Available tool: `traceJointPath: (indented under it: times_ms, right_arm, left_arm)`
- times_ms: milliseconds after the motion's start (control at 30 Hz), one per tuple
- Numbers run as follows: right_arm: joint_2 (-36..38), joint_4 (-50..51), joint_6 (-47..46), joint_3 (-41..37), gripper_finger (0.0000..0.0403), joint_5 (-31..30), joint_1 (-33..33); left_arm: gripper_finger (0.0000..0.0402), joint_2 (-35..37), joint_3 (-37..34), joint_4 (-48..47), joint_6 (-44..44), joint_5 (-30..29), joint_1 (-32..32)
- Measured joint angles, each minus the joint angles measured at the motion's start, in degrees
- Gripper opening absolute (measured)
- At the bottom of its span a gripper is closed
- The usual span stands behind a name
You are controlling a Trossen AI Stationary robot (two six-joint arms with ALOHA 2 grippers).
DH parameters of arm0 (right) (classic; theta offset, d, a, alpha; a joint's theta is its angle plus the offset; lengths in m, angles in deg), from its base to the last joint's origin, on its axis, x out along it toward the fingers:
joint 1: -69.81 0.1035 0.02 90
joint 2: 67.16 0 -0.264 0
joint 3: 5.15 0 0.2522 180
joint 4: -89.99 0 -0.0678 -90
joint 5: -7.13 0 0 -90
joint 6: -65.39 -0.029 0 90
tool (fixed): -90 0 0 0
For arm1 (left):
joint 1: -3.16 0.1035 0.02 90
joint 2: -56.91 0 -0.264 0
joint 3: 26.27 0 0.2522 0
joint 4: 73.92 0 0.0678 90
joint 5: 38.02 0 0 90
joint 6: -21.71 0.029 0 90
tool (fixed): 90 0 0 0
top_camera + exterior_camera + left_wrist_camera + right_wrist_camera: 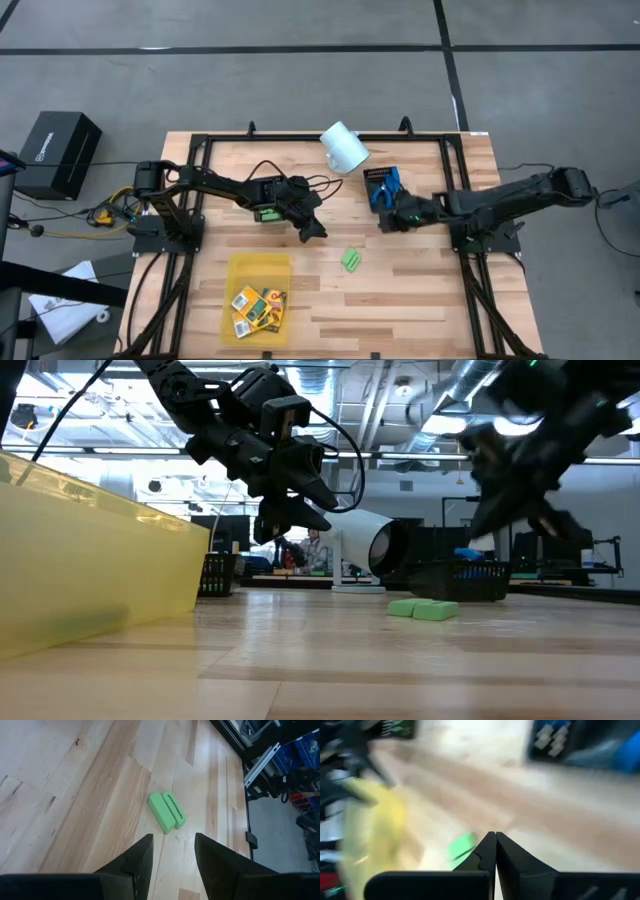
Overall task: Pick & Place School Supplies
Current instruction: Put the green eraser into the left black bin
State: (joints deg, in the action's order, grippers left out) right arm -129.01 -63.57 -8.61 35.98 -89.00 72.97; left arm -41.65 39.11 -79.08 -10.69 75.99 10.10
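Observation:
Two light-green oblong pieces (351, 260) lie side by side on the wooden table (420, 290), also seen in the left wrist view (167, 811) and the low view (423, 608). My left gripper (312, 230) hangs above the table, up and to the left of them, open and with nothing between its fingers (172, 850). My right gripper (386, 222) hangs to their far right, next to a black mesh tray (380, 186), shut and holding nothing (495, 840). Orange-yellow boxes (258, 308) lie in the yellow tray (258, 270).
A white cup (344, 147) lies on its side at the table's far edge. The mesh tray by my right gripper holds blue-handled tools (386, 190). A second black tray (268, 200) with green pieces sits under my left arm. Bare wood lies around the green pieces.

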Motion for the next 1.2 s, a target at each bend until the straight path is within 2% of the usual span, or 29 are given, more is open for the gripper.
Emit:
traceJointPath:
  times_ms: [200,333,433,567,867,1000,1200]
  right_arm:
    - [0.11,-5.91,-12.34,2.36,0.0000,-8.77,15.70]
    - [-4.45,-5.87,-14.33,5.37,0.0000,-10.49,20.18]
    - [-8.94,-7.65,-14.57,6.04,0.0000,-10.74,20.31]
    - [-16.79,-14.86,-14.21,6.04,0.0000,-10.09,19.36]
    - [-32.81,-33.44,-13.19,6.04,0.0000,-3.24,17.26]
    - [-35.79,-37.36,-13.58,6.06,0.0000,-2.53,17.24]
    - [-35.32,-35.27,-14.27,6.07,0.0000,-2.51,17.25]
  left_arm:
    - [0.0140,0.00,0.00,0.01,-0.02,0.02,0.00]
    - [0.0140,0.00,0.00,0.03,-0.02,0.02,0.00]
    - [0.0140,0.00,0.00,0.05,-0.02,0.02,0.00]
    - [0.0140,0.00,0.00,0.03,-0.02,0.02,0.00]
    - [0.0140,0.00,0.00,0.01,-0.03,0.04,0.00]
    - [0.0140,0.00,0.00,-0.04,-0.02,0.07,0.00]
    - [0.0140,0.00,0.00,-0.13,-0.02,0.09,0.00]
